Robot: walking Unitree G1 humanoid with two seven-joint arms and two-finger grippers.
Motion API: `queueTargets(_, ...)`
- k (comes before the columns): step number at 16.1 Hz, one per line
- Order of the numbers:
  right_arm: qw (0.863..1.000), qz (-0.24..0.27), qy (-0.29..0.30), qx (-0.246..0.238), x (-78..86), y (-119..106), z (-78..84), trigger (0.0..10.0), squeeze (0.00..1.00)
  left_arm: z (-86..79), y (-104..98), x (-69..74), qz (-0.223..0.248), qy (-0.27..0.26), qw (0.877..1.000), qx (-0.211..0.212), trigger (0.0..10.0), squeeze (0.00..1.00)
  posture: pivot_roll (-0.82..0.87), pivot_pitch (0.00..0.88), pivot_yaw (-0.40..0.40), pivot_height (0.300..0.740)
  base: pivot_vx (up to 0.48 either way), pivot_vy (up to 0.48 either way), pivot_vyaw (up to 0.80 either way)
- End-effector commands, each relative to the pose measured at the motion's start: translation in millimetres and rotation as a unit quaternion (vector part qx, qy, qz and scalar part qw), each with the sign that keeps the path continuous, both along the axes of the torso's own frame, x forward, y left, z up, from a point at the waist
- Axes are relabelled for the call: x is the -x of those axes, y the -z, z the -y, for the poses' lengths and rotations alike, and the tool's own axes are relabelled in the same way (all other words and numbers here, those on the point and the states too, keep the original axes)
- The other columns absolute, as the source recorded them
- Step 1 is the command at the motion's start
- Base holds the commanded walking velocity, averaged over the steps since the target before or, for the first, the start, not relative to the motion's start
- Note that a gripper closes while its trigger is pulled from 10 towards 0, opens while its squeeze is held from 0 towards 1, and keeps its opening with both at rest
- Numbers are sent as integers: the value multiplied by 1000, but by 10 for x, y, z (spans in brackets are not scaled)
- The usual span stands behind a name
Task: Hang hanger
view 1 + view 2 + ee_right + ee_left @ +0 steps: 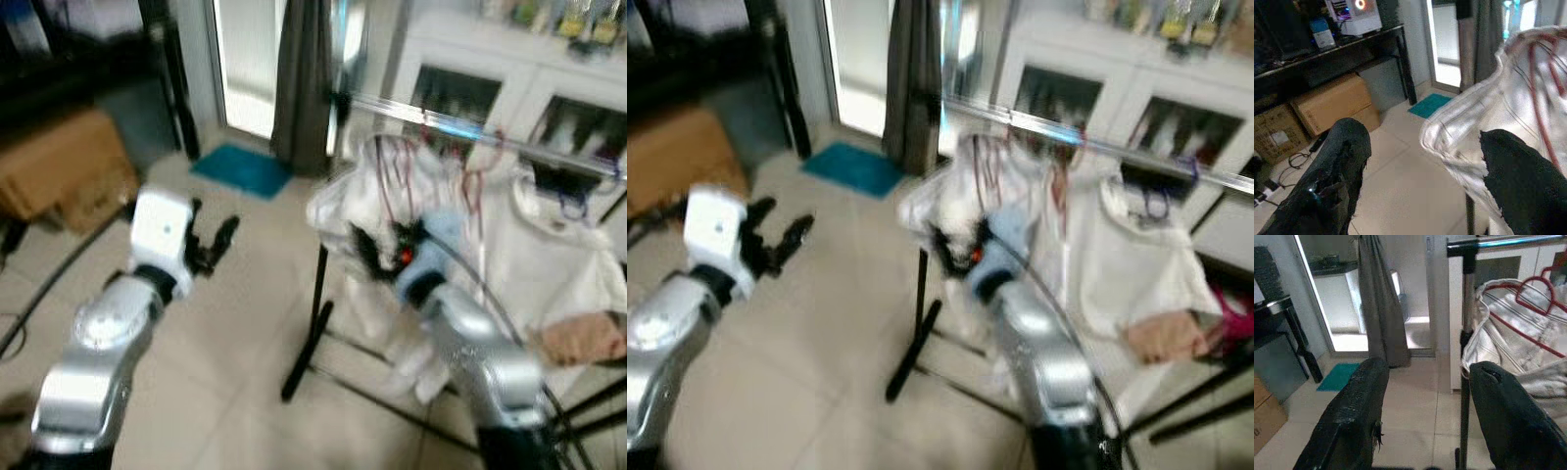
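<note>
A white shirt (411, 196) on a red hanger (1542, 73) hangs at the left end of a silver rail (460, 125) on a black clothes rack. My right gripper (375, 250) is at the shirt's front, open, with the shirt's shoulder edge (1459, 127) lying across the gap between its fingers. The same red hanger (1533, 290) and the rail's end post (1467, 308) appear past my left gripper's fingers (1352, 426). My left gripper (216, 233) is held out over the floor, left of the rack, open and empty.
The rack's black post and foot (312, 328) stand on the tiled floor between my arms. More white clothes (549, 255) and a pink cloth (583, 338) hang to the right. A cardboard box (64, 166), a teal mat (242, 168) and a dark curtain (304, 78) lie behind.
</note>
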State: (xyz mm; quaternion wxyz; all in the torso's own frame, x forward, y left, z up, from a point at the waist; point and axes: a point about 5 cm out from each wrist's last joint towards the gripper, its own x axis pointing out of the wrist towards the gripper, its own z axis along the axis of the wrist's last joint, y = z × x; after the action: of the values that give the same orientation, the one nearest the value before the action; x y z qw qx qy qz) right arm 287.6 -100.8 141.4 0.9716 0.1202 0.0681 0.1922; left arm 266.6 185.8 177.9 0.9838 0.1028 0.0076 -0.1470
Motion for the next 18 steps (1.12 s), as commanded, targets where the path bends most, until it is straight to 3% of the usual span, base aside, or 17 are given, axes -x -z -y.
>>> queueTargets(1,1000,5,16,11,-33,-20,97,10000,0,77,-35,-13,8,18,1000,-4,10000,0,22,0,-1,740,364,0,0)
queueTargets(5,1000,17,22,14,-79,-46,78,10000,0,46,-39,-5,10,18,1000,-8,10000,0,37,0,-12,740,358,0,0)
queueTargets(7,995,53,68,52,-131,-160,177,10000,0,53,-13,31,-7,43,999,0,10000,0,38,0,-14,740,163,0,0)
queueTargets(8,992,68,94,52,-151,-231,256,10000,333,68,8,63,-15,66,998,-10,10000,0,38,0,-14,740,0,0,0)
queueTargets(9,987,73,125,75,-183,-295,367,10000,1000,100,30,120,-24,103,994,-17,10000,0,36,0,-21,740,0,0,0)
queueTargets(10,983,73,136,99,-210,-324,426,10000,1000,124,45,163,-30,130,991,-18,10000,0,34,0,-22,740,0,0,0)
queueTargets(15,983,70,127,113,-217,-428,448,10000,1000,210,169,355,-96,230,968,-10,10000,0,30,0,-31,740,0,0,0)
queueTargets(18,979,4,160,130,-221,-269,605,10000,1000,245,162,370,-109,266,958,-3,10000,0,25,0,-31,740,0,0,0)
